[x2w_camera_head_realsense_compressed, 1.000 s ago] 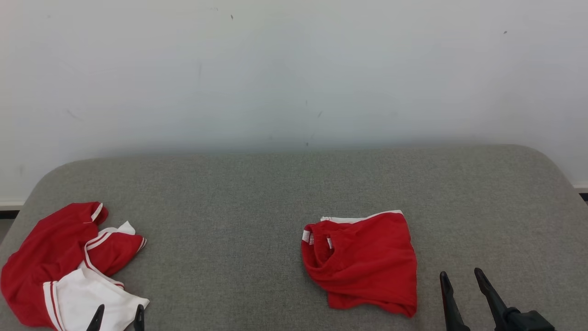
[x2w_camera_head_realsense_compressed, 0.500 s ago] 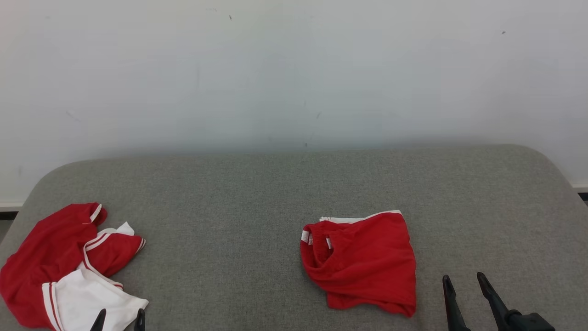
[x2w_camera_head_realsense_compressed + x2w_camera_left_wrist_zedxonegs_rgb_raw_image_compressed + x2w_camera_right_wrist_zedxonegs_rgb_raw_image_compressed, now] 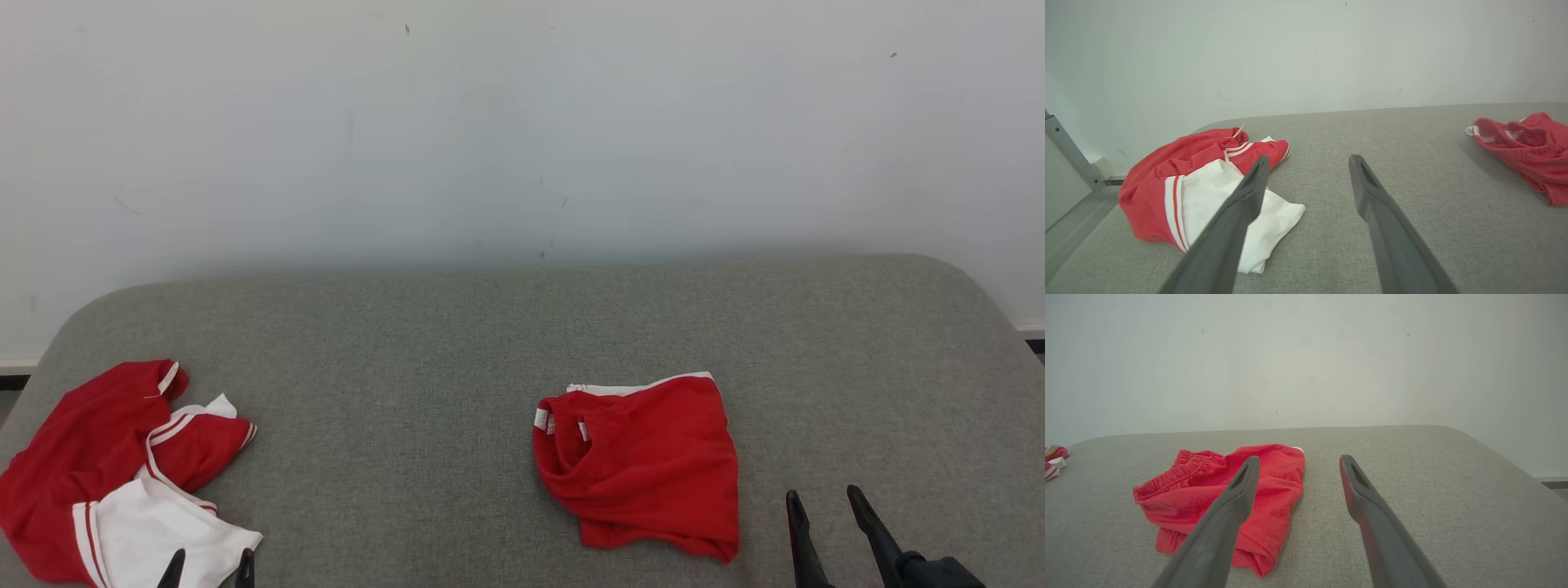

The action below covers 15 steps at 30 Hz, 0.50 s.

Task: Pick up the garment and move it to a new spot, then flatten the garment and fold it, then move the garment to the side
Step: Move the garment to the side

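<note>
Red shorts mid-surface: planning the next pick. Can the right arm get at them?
Probably yes: the right gripper stands open just beside the red shorts, with only bare grey surface between them.

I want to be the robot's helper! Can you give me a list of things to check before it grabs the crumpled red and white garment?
1. Open, empty left gripper: ok.
2. Open, empty right gripper: ok.
3. The crumpled red and white garment lies wholly on the grey fabric-covered table: ok, by the left wrist view.
4. Garment flat: not ok, it is bunched up.
5. The red fabric shorts lie apart from it: ok.
6. Bare table between the two for spreading: ok.
</note>
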Motion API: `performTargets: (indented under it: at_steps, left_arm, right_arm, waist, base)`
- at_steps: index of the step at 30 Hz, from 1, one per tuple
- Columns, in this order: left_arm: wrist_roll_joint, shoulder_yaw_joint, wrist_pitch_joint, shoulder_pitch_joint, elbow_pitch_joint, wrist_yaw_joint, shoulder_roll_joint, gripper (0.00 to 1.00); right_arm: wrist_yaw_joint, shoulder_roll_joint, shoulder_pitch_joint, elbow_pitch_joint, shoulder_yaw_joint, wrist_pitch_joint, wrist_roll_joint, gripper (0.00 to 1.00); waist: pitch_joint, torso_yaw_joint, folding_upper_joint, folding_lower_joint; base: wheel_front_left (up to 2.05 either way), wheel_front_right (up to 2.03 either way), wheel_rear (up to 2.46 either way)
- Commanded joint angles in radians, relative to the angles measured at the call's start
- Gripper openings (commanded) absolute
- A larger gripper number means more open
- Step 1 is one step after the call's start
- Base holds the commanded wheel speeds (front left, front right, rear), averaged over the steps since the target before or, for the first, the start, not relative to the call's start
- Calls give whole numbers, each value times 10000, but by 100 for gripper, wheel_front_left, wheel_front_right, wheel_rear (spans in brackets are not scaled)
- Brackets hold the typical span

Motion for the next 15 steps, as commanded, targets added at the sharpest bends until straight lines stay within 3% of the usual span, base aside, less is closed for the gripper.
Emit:
performTargets:
  at_steps: [1, 9, 15]
  left_arm:
    - [1, 22, -32, 91, 0, -4, 17, 100]
    - [202, 56, -32, 12, -50, 102, -63, 100]
    - [290, -47, -32, -156, -106, 95, -167, 100]
  right_arm:
    - [-20, 0, 65, 28, -25, -1, -6, 100]
    - [-20, -179, -225, 211, 105, -3, 175, 100]
    - [-20, -599, -1297, 1103, 333, -1, 221, 100]
  waist:
    - [-2, -1, 0, 0]
    - [15, 66, 0, 0]
    - [147, 273, 0, 0]
  base:
    - [0, 0, 0]
    - [0, 0, 0]
    - [0, 0, 0]
